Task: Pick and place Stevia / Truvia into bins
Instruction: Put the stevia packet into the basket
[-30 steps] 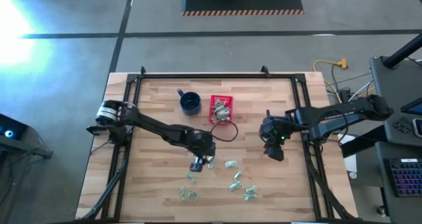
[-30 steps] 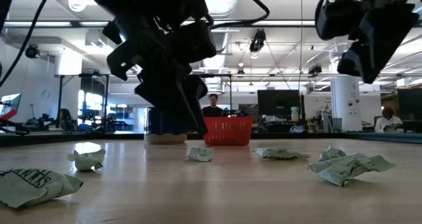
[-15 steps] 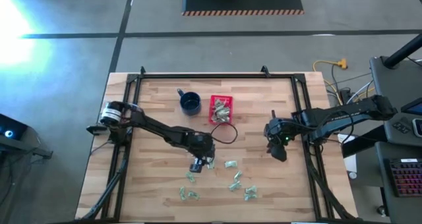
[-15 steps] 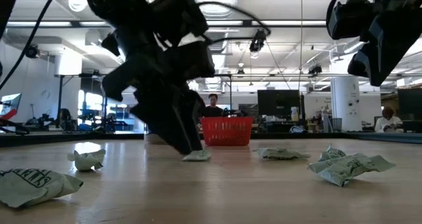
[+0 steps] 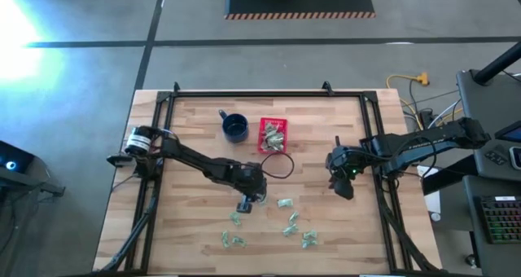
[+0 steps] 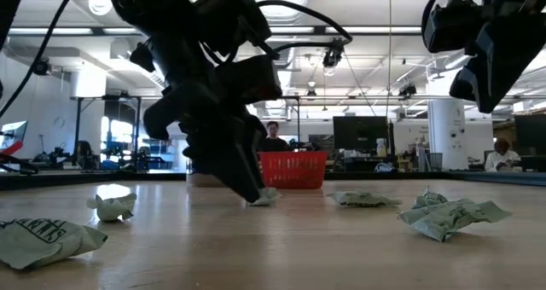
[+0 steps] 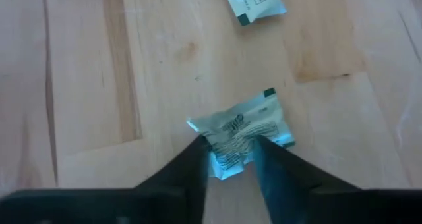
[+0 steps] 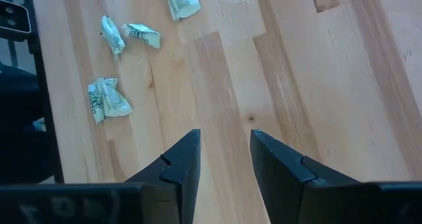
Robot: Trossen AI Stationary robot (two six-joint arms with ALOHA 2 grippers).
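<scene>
left gripper point(image 7: 227, 159): low at the table's middle, fingers closing on a crumpled stevia sachet point(image 7: 242, 131) lying on the wood
loose sachets point(image 5: 286, 225): scattered toward the near edge
red basket point(image 5: 273, 134): far side, beside the blue mug point(image 5: 235, 127), sachets inside
right gripper point(image 8: 223, 159): raised at the right, fingers parted, empty
</scene>
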